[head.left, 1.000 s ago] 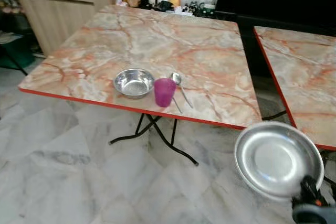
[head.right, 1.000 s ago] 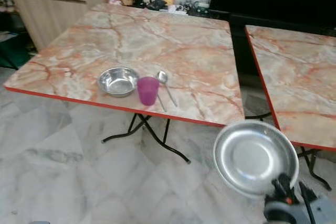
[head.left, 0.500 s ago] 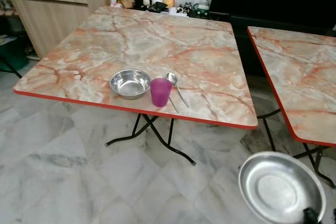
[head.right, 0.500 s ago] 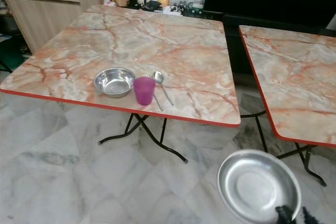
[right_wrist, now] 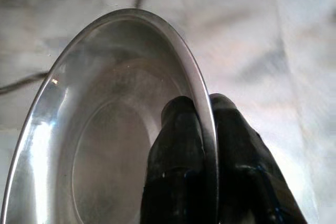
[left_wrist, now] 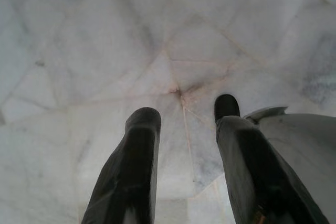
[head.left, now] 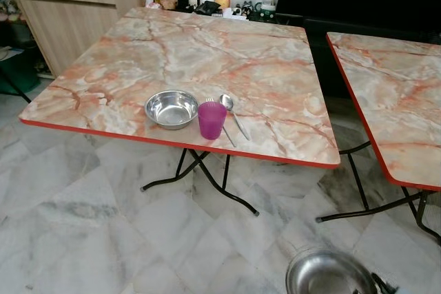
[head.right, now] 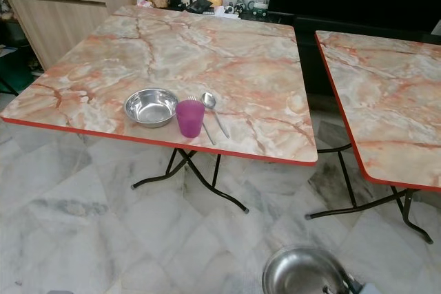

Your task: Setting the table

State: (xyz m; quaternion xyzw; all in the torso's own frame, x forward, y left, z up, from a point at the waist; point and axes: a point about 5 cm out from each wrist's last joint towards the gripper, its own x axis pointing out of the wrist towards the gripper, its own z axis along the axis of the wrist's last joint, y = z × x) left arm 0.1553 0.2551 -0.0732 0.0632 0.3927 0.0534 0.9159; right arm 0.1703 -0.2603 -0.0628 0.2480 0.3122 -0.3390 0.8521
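Marble-patterned, red-edged surface (head.left: 124, 67) ahead of you carries a round steel bowl (head.left: 171, 109), a purple plastic cup (head.left: 211, 120) and a steel spoon (head.left: 233, 112). Your left gripper (left_wrist: 184, 129) hangs spread over the floor. Low on your right, the right gripper (right_wrist: 205, 124) pinches the rim of the round steel plate (right_wrist: 105, 145): light, stiff, slippery, so hold firmly. No writing is legible.

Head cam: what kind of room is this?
Likely a home dining area. Two folding tables with marble-pattern tops, one set with a steel bowl, purple cup and spoon; marble-tile floor; a wooden cabinet behind. The right gripper holds a steel plate.
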